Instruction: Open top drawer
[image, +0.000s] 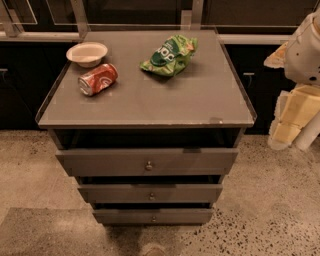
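Observation:
The top drawer (100, 162) is the widest of three dark grey-brown fronts under the cabinet top, with a small round metal knob (148, 165) at its centre. Its front stands out from the cabinet, with a dark gap showing above it. The two narrower drawer fronts sit below it, each stepped further back. My arm and gripper (290, 120) hang at the right edge of the view, white and pale yellow, well to the right of the cabinet and apart from the drawer and its knob.
On the cabinet top (200, 100) lie a white paper bowl (87, 53), a red soda can (98, 79) on its side and a green chip bag (169, 55). Dark cabinets and a rail run behind. Speckled concrete floor (270, 210) surrounds the cabinet.

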